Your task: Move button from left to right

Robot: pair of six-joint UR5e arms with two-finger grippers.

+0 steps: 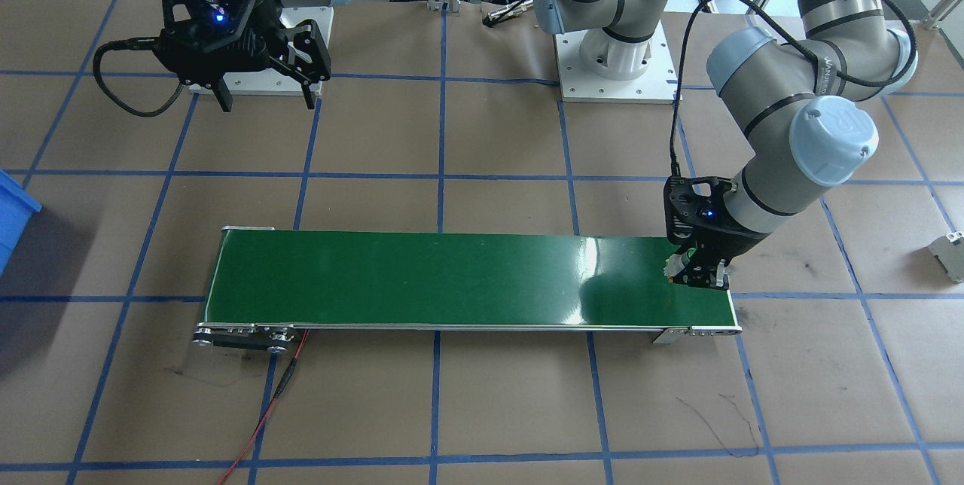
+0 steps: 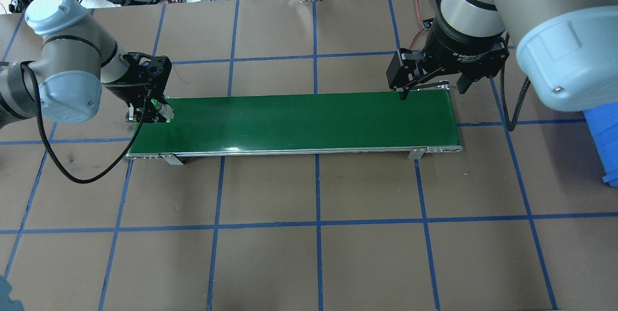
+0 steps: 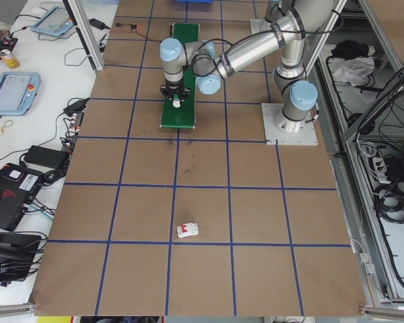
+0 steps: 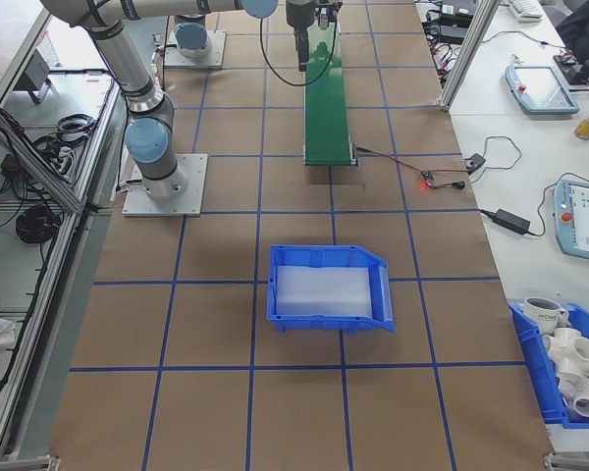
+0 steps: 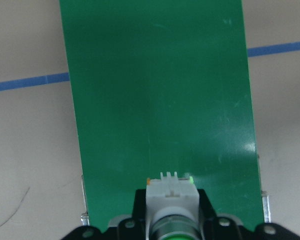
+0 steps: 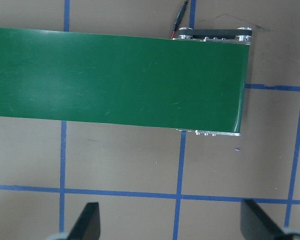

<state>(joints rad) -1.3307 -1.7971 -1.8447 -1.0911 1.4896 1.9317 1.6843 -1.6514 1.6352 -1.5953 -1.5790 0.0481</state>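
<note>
Button held at the left end of a glossy green conveyor belt (image 2: 299,122)

The left gripper (image 2: 155,114) is clamped on the button (image 5: 171,207), low over the belt's 9 o'clock end in the overhead view. The right gripper (image 2: 431,90), jaws apart and empty, hangs at the belt's 3 o'clock end. A blue bin (image 4: 329,287) with a white floor sits well apart on the brown, blue-taped surface (image 2: 309,233); a small white component (image 3: 187,231) lies alone.

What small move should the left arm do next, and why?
Probably open the left end effector to release the green-capped push-button. It holds the button low over the left end of the green conveyor belt, while the right end effector waits open at the other end.
</note>
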